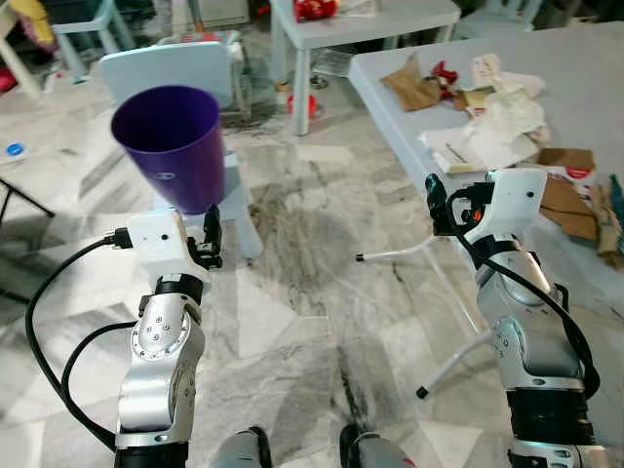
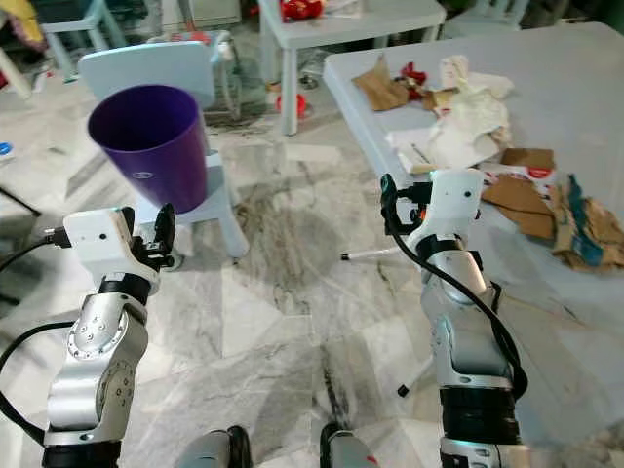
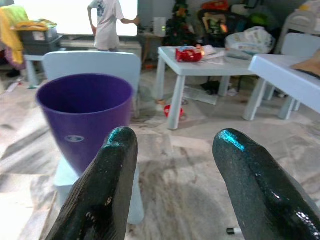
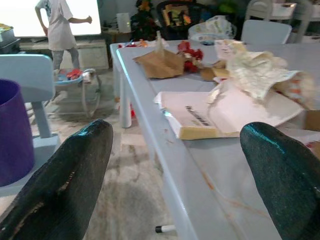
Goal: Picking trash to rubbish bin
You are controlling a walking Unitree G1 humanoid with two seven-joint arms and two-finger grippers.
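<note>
A purple rubbish bin [image 1: 174,144] stands on a small pale blue chair [image 1: 185,73] ahead on my left. Trash lies on the grey table [image 1: 585,88] at my right: white crumpled paper [image 1: 502,122], brown torn cardboard [image 1: 565,195], a brown paper piece [image 1: 411,86] and a red scrap [image 1: 446,72]. My left gripper [image 3: 172,170] is open and empty, held just short of the bin. My right gripper [image 4: 175,165] is open wide at the table's near edge, facing a white sheet [image 4: 220,112] with nothing between its fingers.
A white table [image 1: 375,24] with red items stands behind. White folding table legs [image 1: 429,249] stretch across the marble floor between my arms. A person [image 3: 106,22] stands far off by a bright TV screen. Clutter and chairs line the back of the room.
</note>
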